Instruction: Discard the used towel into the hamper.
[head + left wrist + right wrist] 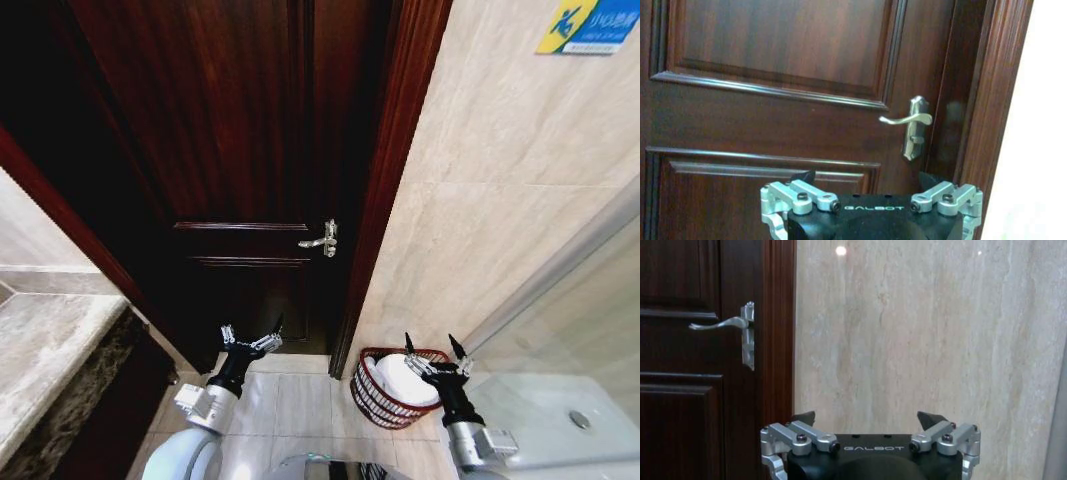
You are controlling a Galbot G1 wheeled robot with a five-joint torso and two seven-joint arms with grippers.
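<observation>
The hamper (369, 393), a small round red-brown slatted basket, stands on the floor against the tiled wall, just right of the door frame. A white towel (399, 380) lies bundled inside it. My right gripper (433, 349) hangs open over the hamper's right rim with nothing between its fingers. In the right wrist view that gripper (865, 416) faces the tiled wall. My left gripper (252, 335) is open and holds nothing, raised in front of the lower door. In the left wrist view it (867, 177) points at the door panel.
A dark wooden door (230, 150) with a silver lever handle (322, 240) fills the middle. A stone counter (40, 350) runs along the left. A glass partition (565, 265) stands on the right, beside the hamper. Pale floor tiles (300, 400) lie between the arms.
</observation>
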